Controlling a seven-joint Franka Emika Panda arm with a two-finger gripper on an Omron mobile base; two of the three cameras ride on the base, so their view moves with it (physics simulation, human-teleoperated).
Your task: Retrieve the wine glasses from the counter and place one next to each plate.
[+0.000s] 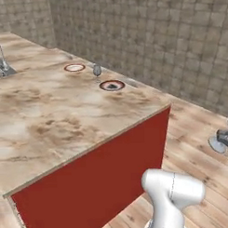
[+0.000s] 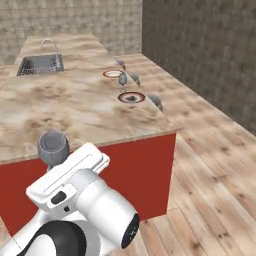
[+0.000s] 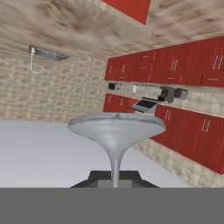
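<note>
The desk point(image 1: 65, 122) is the biggest thing: a marbled beige top over a red side, with a steel sink point(image 2: 40, 65) and a curved tap point(image 2: 49, 44) at its far end. In the left base view the sink is cut off by the picture edge.

On the desk lie two plates, near the far long edge. The red-rimmed plate point(image 1: 74, 68) with a white centre is farther away. The dark-rimmed plate point(image 1: 112, 85) is closer, and its pattern is too small to read.

There are two wine glasses. The first wine glass point(image 1: 97, 70) stands upright on the desk between the two plates, just beside the dark-rimmed one. The second wine glass point(image 2: 53, 148) is in the air, in front of the desk's near edge. The claw point(image 3: 115, 180) is clamped together on its thin stem; the hand view shows the round foot from close. In the left base view this glass is at the right edge, partly cut off.

Behind the far edge of the desk, rounded grey shapes point(image 2: 155, 101) stick up, mostly hidden; I cannot tell what they are.
</note>
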